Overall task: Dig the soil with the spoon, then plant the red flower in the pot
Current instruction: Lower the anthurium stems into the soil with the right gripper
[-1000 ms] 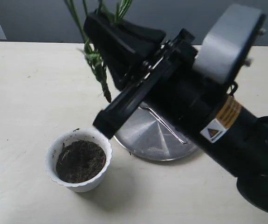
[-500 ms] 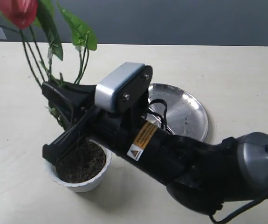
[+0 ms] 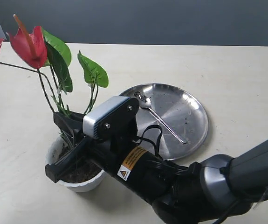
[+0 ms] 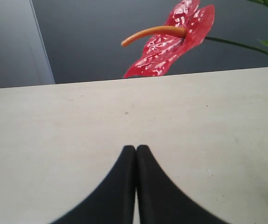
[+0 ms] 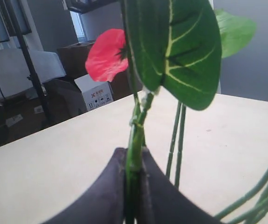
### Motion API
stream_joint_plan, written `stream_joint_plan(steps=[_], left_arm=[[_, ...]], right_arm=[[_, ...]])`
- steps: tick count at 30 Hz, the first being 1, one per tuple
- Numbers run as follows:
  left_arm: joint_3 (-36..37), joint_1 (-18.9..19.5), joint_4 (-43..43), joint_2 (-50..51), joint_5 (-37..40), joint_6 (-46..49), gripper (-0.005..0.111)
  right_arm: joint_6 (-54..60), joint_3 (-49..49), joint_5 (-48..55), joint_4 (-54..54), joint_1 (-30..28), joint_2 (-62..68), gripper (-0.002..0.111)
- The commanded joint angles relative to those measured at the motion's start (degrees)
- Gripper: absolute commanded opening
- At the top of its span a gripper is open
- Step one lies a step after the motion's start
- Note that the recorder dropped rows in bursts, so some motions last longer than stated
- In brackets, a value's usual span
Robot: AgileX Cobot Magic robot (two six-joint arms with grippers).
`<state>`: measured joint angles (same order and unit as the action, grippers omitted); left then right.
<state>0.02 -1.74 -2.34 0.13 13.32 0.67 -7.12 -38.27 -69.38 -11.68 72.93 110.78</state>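
The red flower stands upright with its green stems reaching down into the small white pot. My right gripper reaches across from the lower right, shut on a stem just above the pot. Its wrist view shows the stem pinched between the jaws, with a red bloom beyond. Dark soil shows in the pot, mostly hidden under the gripper. The spoon lies on the steel plate. My left gripper is shut and empty over bare table, with a bloom ahead.
A large round steel plate sits right of the pot, behind my right arm. The pale table extends all round, with a dark wall at the back. The left arm does not show in the exterior view.
My right arm swung down and to the left with the flower. The blooms came into view and the stems lowered into the pot. The plate and spoon are uncovered.
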Motion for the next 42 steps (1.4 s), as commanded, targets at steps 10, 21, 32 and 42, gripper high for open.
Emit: stream_joint_plan(steps=[10, 21, 32, 42], left_arm=[[-0.02, -0.10, -0.14, -0.13, -0.01, -0.13, 0.000], [-0.02, -0.10, -0.14, -0.13, -0.01, -0.13, 0.000], [-0.02, -0.10, -0.14, -0.13, -0.01, -0.13, 0.000], [-0.02, -0.10, -0.14, -0.13, -0.01, -0.13, 0.000]], right_arm=[[-0.68, 5.62, -0.59, -2.44, 0.11, 2.04, -0.001], [-5.38, 8.05, -0.59, 0.43, 0.38, 2.04, -0.001], [-6.89, 12.57, -0.59, 0.82, 0.48, -0.49, -0.001], [-9.35, 13.23, -0.59, 6.00, 2.85, -1.67, -0.001]])
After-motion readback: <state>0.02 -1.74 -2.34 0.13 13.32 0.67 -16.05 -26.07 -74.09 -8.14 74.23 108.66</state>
